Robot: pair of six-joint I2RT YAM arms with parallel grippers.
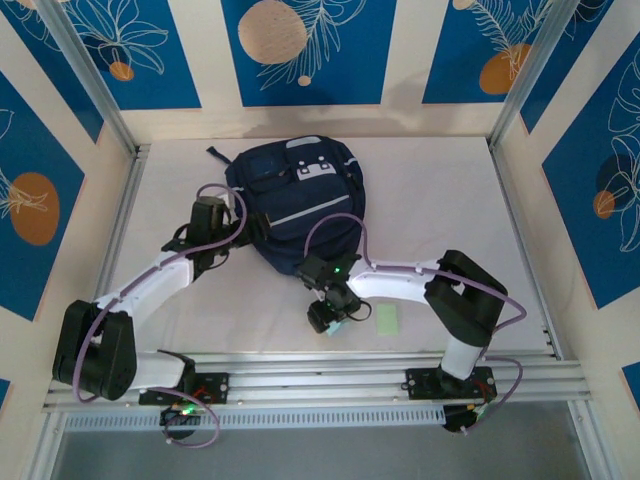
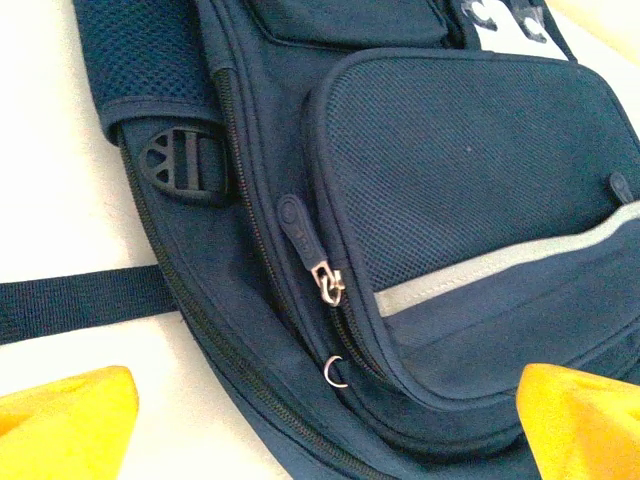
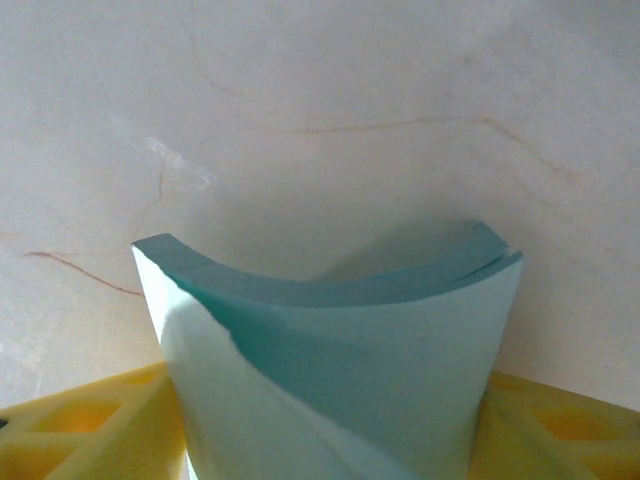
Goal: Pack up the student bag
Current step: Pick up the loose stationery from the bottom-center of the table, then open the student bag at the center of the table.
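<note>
The student bag (image 1: 297,200), dark navy with a pale grey stripe and a white patch, lies flat at the back middle of the table. My left gripper (image 1: 243,233) hovers over its left side. In the left wrist view its yellow fingertips (image 2: 70,415) stand wide apart, open, above the bag (image 2: 470,190), framing a metal zipper pull (image 2: 326,283) and a small ring (image 2: 335,371). My right gripper (image 1: 334,322) is near the table's front, shut on a teal pad (image 3: 340,360) that bows between the yellow fingers (image 3: 80,425).
A pale green pad (image 1: 388,320) lies flat on the white table just right of the right gripper. A dark strap (image 2: 80,300) trails left from the bag. Metal frame rails (image 1: 120,230) border the table on the left, right and front.
</note>
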